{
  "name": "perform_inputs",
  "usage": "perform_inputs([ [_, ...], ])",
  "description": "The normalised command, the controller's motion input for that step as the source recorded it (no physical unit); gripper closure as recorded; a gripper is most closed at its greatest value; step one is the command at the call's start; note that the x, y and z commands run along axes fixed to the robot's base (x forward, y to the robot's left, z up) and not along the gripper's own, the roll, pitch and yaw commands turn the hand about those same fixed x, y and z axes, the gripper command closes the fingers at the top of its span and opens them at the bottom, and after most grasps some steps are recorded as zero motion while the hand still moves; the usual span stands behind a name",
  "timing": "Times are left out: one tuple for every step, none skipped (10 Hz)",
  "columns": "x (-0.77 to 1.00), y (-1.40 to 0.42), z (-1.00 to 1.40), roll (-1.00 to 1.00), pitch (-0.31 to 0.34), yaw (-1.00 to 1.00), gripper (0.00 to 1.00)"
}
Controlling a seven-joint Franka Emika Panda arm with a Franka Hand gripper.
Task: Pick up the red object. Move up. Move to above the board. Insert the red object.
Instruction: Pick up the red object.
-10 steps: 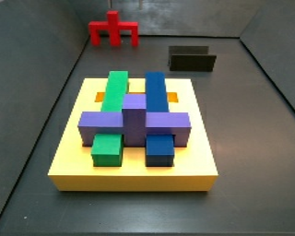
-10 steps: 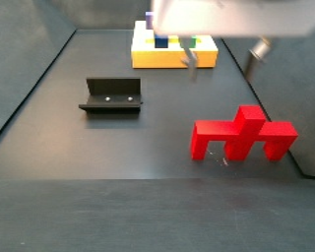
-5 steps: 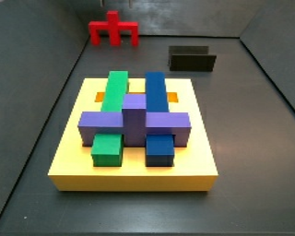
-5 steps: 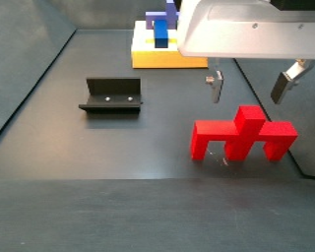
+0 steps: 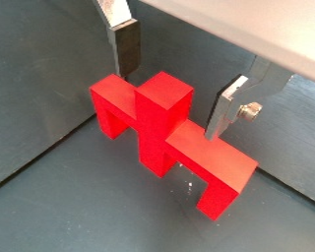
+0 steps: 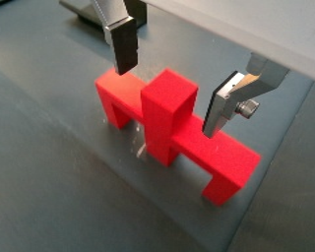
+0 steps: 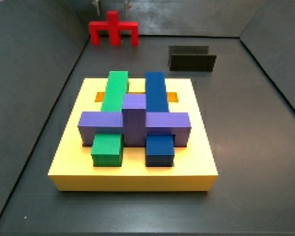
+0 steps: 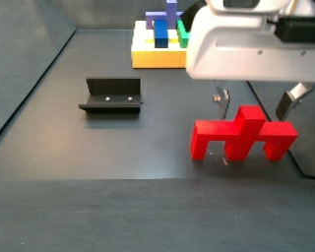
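1. The red object is the anchor here. It stands on the dark floor on its three legs with the central post sticking straight up. In a side view it's way back by the rear wall.
2. The gripper is right over the red object, jaws spread wide and not clamping anything. The two silver fingers sit on either side of the post, one finger by each arm of the bar.
3. In both wrist views there's a visible gap between each finger and the post, so no contact there that I can make out.
4. In a side view the gripper hangs just above the red object, under the big white wrist housing. The fingertips are down around the level of the post's top.
5. The board is well apart from the red object. It's a thick yellow slab carrying green, blue and purple blocks, with a bit of orange showing.
6. The fixture stands on the floor between the red object and the board, off to the side. It's dark and L-shaped, touching nothing.
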Motion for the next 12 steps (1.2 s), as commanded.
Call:
perform_inputs([
  [0.00,0.00,-0.05,0.00,0.000,0.12,0.00],
  [0.03,0.00,0.00,0.00,0.000,0.26,0.00],
  [0.04,0.00,0.00,0.00,0.000,0.31,0.00],
  [0.01,-0.06,0.00,0.00,0.000,0.31,0.00],
  [0.00,-0.02,-0.08,0.03,-0.010,0.13,0.00],
  [-0.03,0.00,-0.13,0.04,-0.017,0.00,0.00],
  [-0.08,0.00,-0.20,0.05,-0.029,-0.06,0.00],
  [-0.09,0.00,-0.24,0.06,-0.034,-0.09,0.00],
  [-0.05,0.00,-0.19,0.09,0.000,-0.21,0.00],
  [-0.02,0.00,-0.14,0.10,0.000,-0.21,0.00],
  [0.00,0.00,-0.20,0.07,0.000,-0.18,0.00],
  [0.00,0.00,-0.09,0.05,0.000,-0.14,0.00],
])
